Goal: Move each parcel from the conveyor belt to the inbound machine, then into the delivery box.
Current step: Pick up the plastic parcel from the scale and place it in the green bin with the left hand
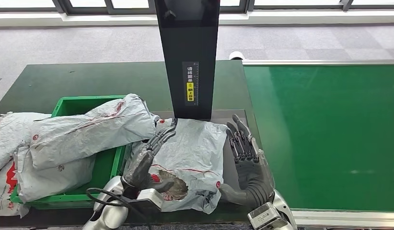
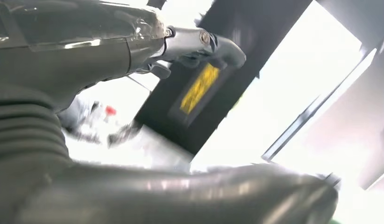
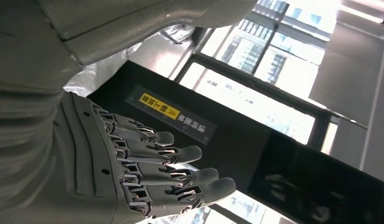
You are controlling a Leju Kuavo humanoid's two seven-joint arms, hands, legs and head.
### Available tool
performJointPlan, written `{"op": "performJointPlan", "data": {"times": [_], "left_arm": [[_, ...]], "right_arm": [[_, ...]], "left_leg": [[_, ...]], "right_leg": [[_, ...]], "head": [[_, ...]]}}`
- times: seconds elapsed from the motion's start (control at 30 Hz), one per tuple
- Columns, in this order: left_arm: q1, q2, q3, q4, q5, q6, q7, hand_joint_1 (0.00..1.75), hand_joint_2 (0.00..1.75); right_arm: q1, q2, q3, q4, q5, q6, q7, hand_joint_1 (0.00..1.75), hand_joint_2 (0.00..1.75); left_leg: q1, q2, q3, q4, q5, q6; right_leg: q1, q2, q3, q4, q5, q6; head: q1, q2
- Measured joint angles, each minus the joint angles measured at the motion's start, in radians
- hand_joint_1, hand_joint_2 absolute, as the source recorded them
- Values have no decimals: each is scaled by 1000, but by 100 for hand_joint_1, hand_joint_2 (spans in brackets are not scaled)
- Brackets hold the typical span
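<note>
Flanking the grey parcel (image 1: 192, 160) on the inbound machine's (image 1: 188, 57) plate, both hands hold nothing — left hand (image 1: 146, 160) is held up on edge at its left side, right hand (image 1: 247, 160) stands beside it, fingers spread. Beyond, more parcels (image 1: 85, 132) overfill the green delivery box (image 1: 75, 103); the conveyor belt (image 1: 324, 134) stretches right.

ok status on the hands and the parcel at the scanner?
Left hand raised at parcel's left side, fingers extended. Right hand open beside it. Parcel lies under scanner post. Green bin already overflowing.
</note>
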Motion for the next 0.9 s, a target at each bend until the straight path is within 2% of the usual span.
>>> {"op": "performJointPlan", "data": {"times": [0.13,0.53,0.67,0.9], "left_arm": [[-33,3,-65,105,-122,14,52,0,175],[-88,11,-118,249,-169,0,67,0,175],[-105,10,-130,292,-187,-1,58,172,175],[-110,10,-133,276,-161,45,29,175,175]], "right_arm": [[-25,0,0,-2,-22,23,-10,0,175],[-36,0,-2,-2,-29,37,-11,0,175],[-33,0,-10,-7,-30,33,-11,0,175],[-12,0,-14,-27,-37,18,-11,0,175]], "left_leg": [[0,0,0,0,0,0],[0,0,0,0,0,0],[0,0,0,0,0,0],[0,0,0,0,0,0]], "right_leg": [[0,0,0,0,0,0],[0,0,0,0,0,0],[0,0,0,0,0,0],[0,0,0,0,0,0]], "head": [[0,0],[0,0],[0,0],[0,0]]}}
